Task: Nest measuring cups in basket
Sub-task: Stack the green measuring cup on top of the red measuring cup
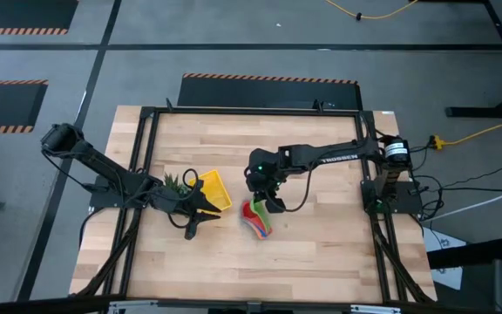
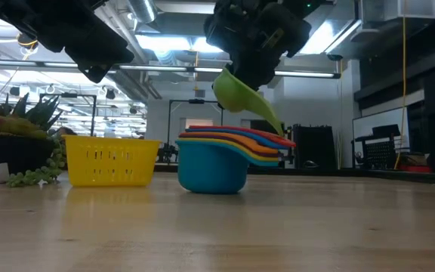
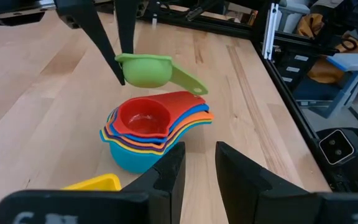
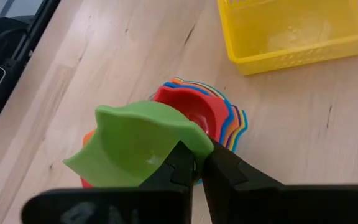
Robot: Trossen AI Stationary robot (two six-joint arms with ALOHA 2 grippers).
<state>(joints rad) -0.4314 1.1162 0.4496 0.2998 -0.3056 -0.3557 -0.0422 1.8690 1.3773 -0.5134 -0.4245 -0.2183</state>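
Observation:
A stack of nested measuring cups stands bottom-down on the table to the right of the yellow basket, light blue cup lowest, red cup uppermost. My right gripper hangs just above the stack, shut on the green cup. The same stack shows in the low view, beside the basket. My left gripper is open, high over the table by the basket's near right corner, pointing at the stack. My right gripper pinches the green cup's bowl wall at the rim, on the side away from its handle. Its fingers come from above, pointing down. The cup is lifted clear above the stack, tilted, with its handle sloping down.
A small spiky green plant stands just left of the basket, also in the low view. Black frame rails border the table. Bare wood lies near and right of the stack.

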